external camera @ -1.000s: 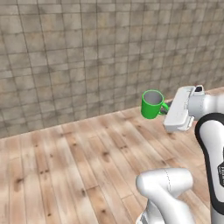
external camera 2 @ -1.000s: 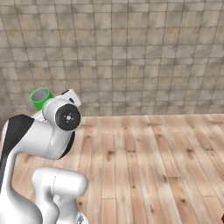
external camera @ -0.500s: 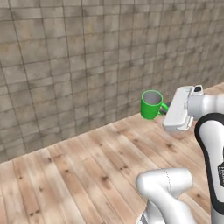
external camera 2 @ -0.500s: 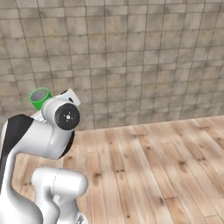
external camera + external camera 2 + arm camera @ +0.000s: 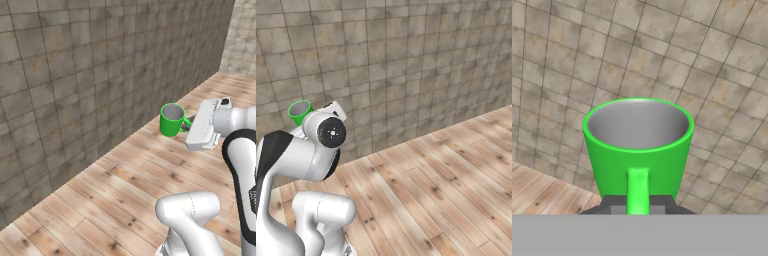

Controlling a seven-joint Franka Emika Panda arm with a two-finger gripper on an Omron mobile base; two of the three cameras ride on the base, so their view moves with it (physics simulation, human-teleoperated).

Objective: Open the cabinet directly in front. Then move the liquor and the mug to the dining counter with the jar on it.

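Observation:
The bright green mug hangs upright in the air, held by its loop handle. My gripper is shut on that handle, to the mug's right in the left base view. In the right base view the mug peeks out above and behind my arm's round joint. The hand view looks straight at the mug, its grey inside showing and its handle clamped by my gripper at the bottom edge. The cabinet, the liquor, the dining counter and the jar are out of view.
A grey-brown tiled wall runs across the scene close ahead. Below it lies light wooden plank floor, open to the right. A paler tiled wall stands at the far right corner.
The whole picture has shifted, so the base has turned: the wall now runs more slanted and a far corner has come into view. The mug stays in the same grip before the arm.

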